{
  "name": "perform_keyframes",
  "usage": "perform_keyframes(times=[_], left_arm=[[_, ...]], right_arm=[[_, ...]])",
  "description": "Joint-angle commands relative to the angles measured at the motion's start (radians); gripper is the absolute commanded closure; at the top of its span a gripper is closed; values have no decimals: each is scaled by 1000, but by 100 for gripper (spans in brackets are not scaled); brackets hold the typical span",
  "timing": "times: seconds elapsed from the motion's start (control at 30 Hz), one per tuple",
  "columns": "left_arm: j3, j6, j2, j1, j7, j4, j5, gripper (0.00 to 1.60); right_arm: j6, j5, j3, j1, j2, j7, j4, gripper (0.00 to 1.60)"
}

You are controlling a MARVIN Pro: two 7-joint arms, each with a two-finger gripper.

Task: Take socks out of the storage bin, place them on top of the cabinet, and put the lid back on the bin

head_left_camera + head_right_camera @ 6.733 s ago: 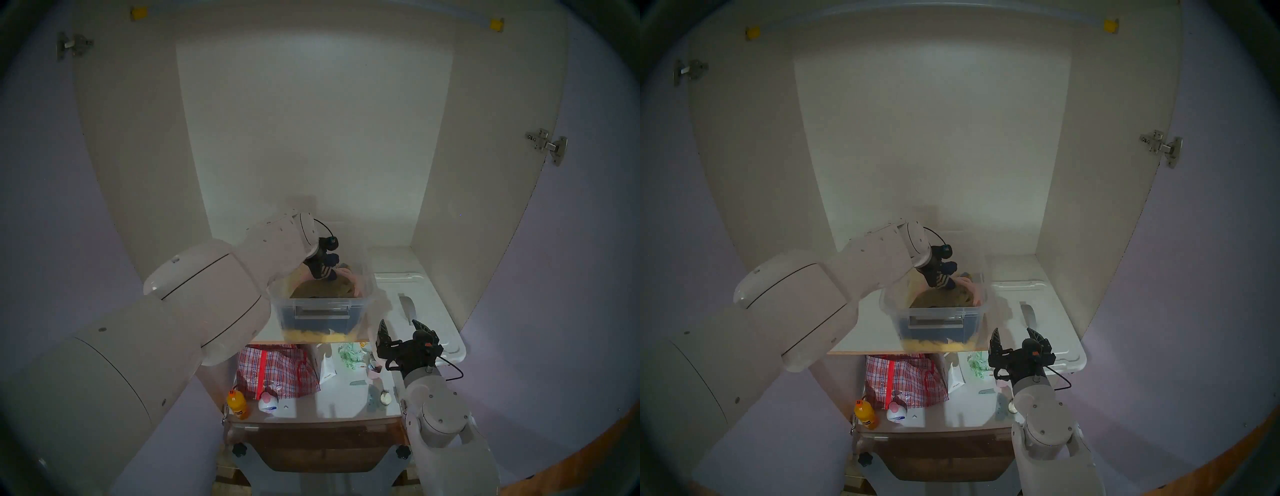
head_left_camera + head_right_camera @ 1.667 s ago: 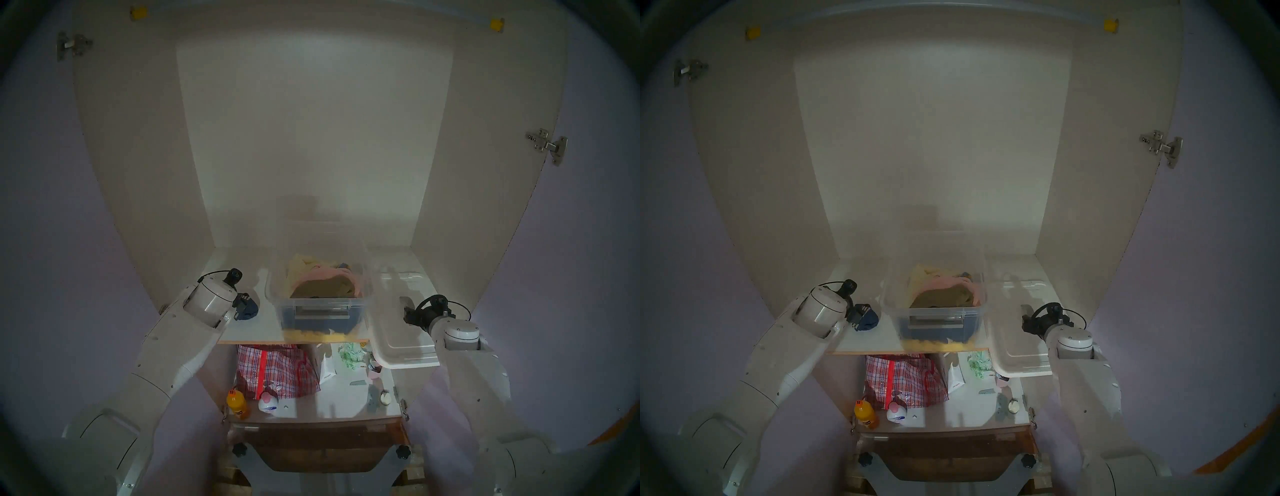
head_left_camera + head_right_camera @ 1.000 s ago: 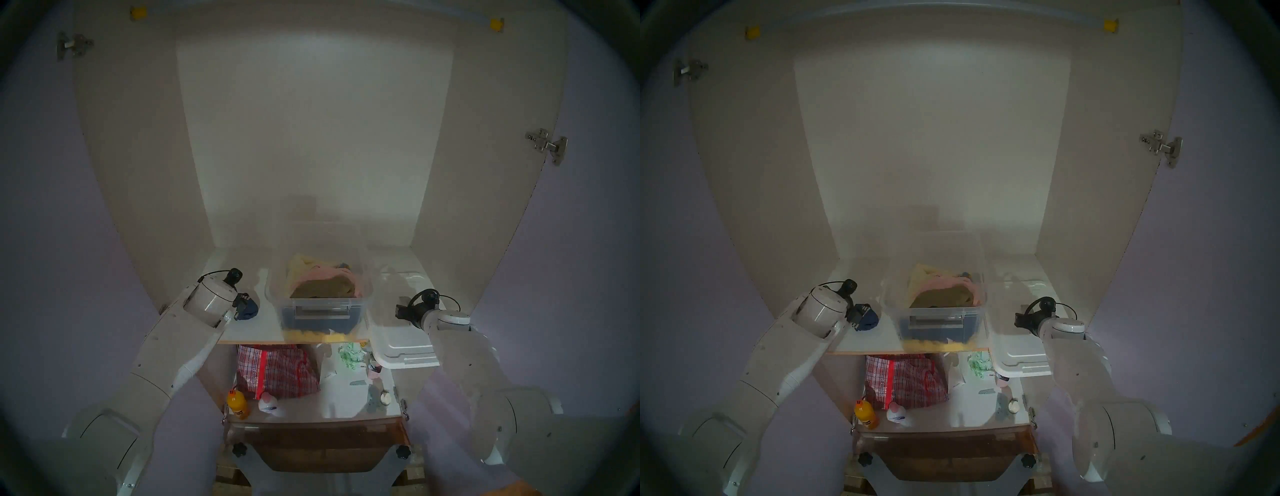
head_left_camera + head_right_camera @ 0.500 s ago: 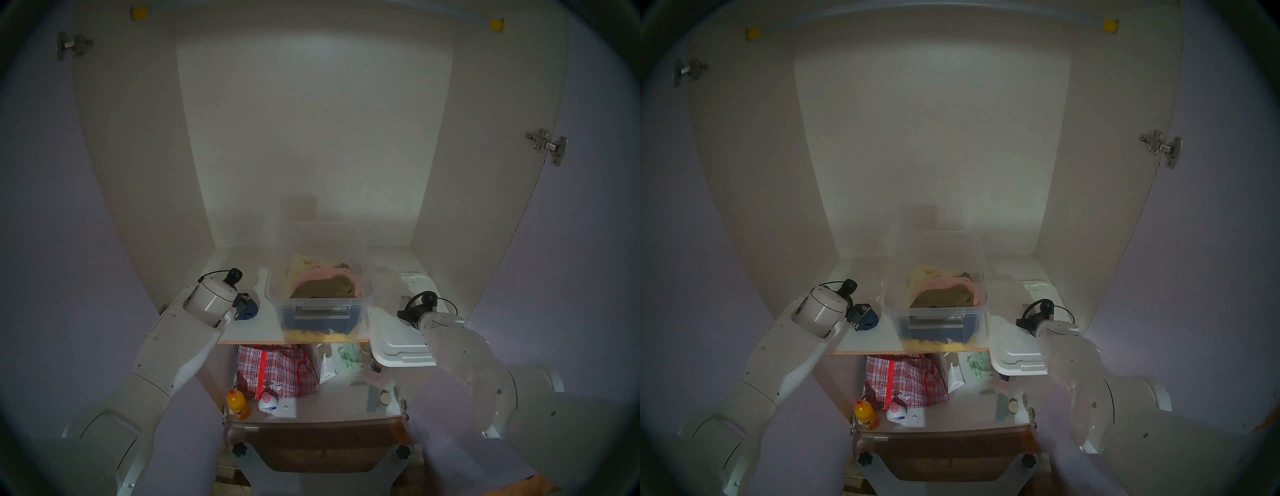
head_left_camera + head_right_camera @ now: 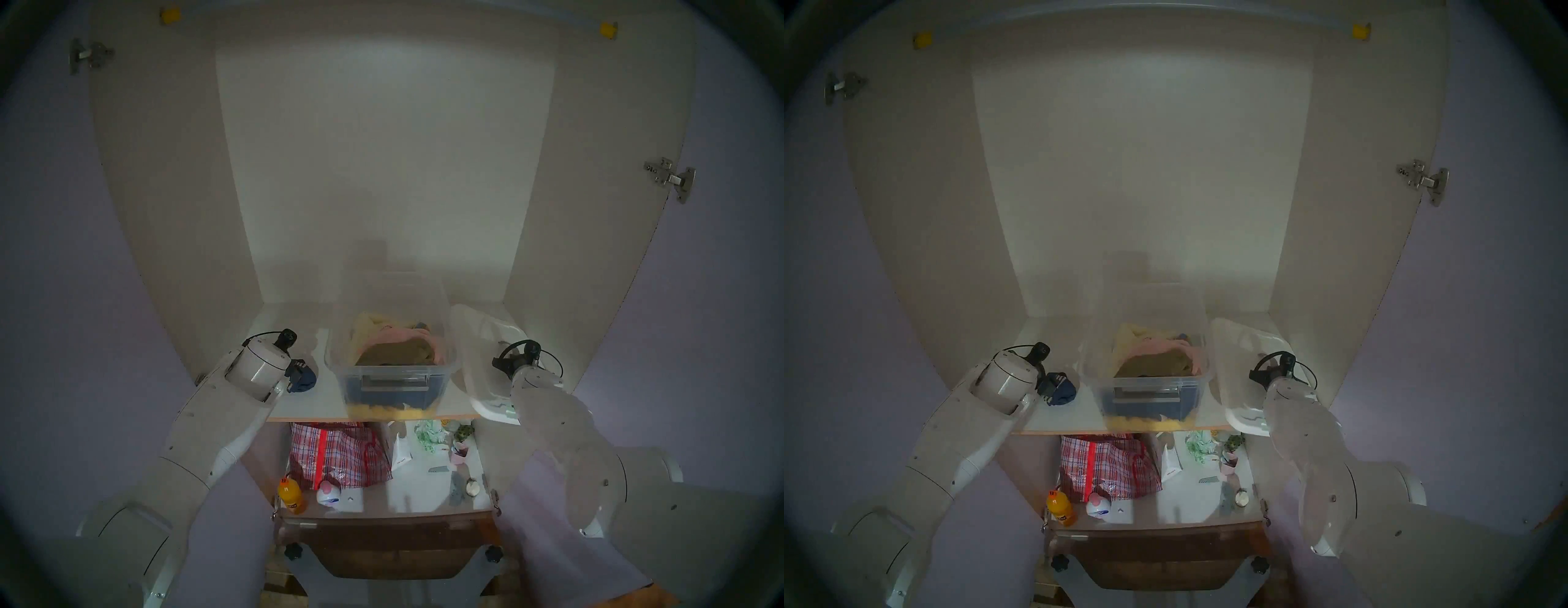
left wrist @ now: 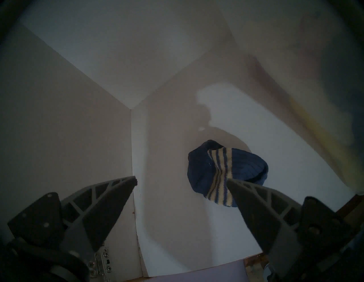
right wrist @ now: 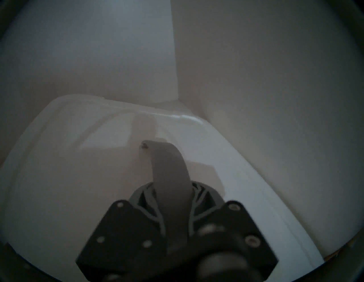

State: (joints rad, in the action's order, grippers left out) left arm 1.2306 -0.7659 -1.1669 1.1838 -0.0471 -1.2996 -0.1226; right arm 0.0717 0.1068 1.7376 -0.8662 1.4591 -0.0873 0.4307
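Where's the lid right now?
In the head views the lid is tilted up at the right end of the shelf, beside the bin, with the right tool clamped on its grey strap.

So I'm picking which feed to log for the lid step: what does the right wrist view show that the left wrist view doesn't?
Only the right wrist view: the right end effector shut on the grey strap handle of the white lid.
Only the left wrist view: the open left end effector and the striped navy socks lying on the shelf.
Both: the cabinet's white inner walls.
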Motion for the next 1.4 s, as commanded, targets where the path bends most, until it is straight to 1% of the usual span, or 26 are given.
perform_keyframes(times=[0.0,0.07,0.13,0.2,0.27,0.3,0.33,0.4,0.5,0.53,0.57,0.63,0.7,0.77,0.83,0.87,0.9,0.93,0.97,1.0,1.03,1.07,1.13,1.17,1.27,1.37], left_arm=[[8,7,1,-26,-1,-20,1,0],[8,7,1,-26,0,-20,1,0],[8,7,1,-26,0,-19,1,0],[8,7,0,-26,1,-19,1,0],[8,7,0,-26,1,-19,1,0],[8,7,0,-26,1,-19,1,0],[8,7,0,-26,1,-19,1,0],[8,7,0,-26,1,-19,1,0],[8,7,0,-27,1,-19,1,0],[8,8,0,-27,1,-20,2,0],[8,8,1,-27,1,-20,2,0],[8,8,1,-27,0,-20,2,0],[8,8,1,-26,0,-20,2,0],[8,8,1,-26,0,-21,2,0],[8,8,1,-26,-1,-21,2,0],[8,9,2,-26,-1,-22,2,0],[8,9,2,-26,-2,-22,3,0],[8,9,2,-26,-2,-22,3,0],[8,9,2,-26,-2,-22,3,0],[8,9,2,-26,-2,-22,3,0],[8,9,2,-26,-2,-22,3,0],[8,9,2,-26,-2,-22,3,0],[8,9,2,-26,-2,-22,3,0],[8,9,2,-26,-2,-22,3,0],[8,9,2,-26,-3,-22,3,0],[8,9,2,-26,-3,-23,3,0]], right_arm=[[61,5,20,43,6,-82,110,160],[60,5,23,40,19,-109,152,160],[73,-3,18,53,30,-133,167,160],[68,-13,12,33,50,-177,235,160],[66,-15,10,46,53,-186,223,160],[57,-20,7,41,60,-200,244,160],[51,-25,5,31,73,-227,285,160],[55,-31,-2,43,83,-241,293,160],[30,-44,-12,31,112,-293,360,160],[-5,-54,-22,5,132,-326,433,160],[-17,-67,-36,-1,141,-344,459,160],[-22,-74,-46,7,146,-354,454,160],[-88,-86,-65,-3,169,-402,506,160],[-172,-98,-89,-10,188,-464,556,160],[-247,-96,-112,-13,206,-509,604,160],[-313,-91,-135,1,230,-558,621,160],[-354,-80,-141,13,240,-577,623,160],[-354,-80,-141,13,240,-577,623,160],[-395,-78,-147,27,248,-604,621,160],[-417,-77,-144,48,267,-641,605,160],[-449,-74,-146,58,273,-651,603,160],[-482,-70,-141,79,290,-681,583,160],[-509,-68,-143,105,316,-737,554,160],[-519,-71,-154,116,328,-746,541,160],[-548,-63,-156,153,371,-789,504,160],[-552,-70,-162,182,418,-826,473,160]])
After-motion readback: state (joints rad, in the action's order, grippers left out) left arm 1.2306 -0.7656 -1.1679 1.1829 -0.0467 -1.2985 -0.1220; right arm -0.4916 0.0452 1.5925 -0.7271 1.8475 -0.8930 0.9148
